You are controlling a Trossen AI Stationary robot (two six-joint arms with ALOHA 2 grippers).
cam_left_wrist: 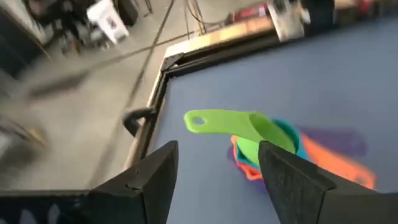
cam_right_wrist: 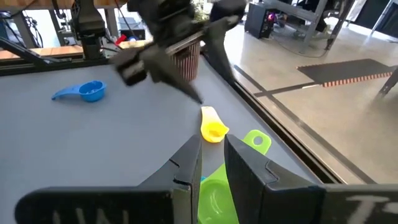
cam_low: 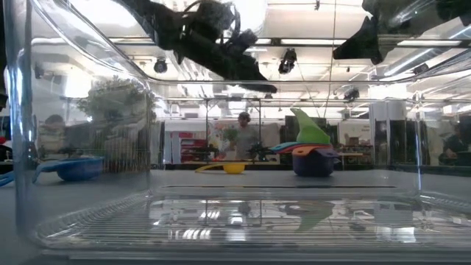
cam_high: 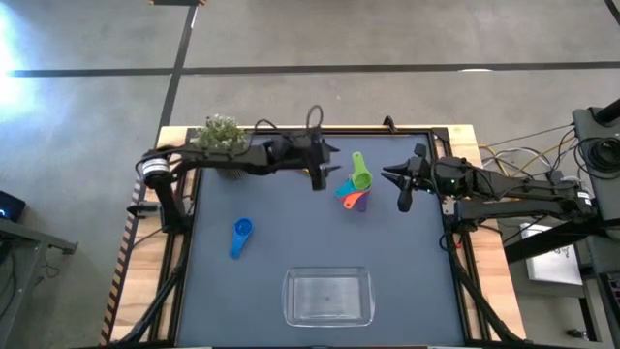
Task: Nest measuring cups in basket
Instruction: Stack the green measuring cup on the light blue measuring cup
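Several cups (cam_high: 356,190) are stacked mid-worktop, but the basket (cam_high: 327,297) holds none; the left gripper (cam_high: 321,178) is open and the right gripper (cam_high: 400,189) nearly closed, both empty.

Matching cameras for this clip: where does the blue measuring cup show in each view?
High view: blue cup lies left of centre on the grey table, apart from the stacked cups.
Low view: far left, seen through the basket wall.
Left wrist view: not in it.
Right wrist view: upper left.
Shared landmark: the potted plant.
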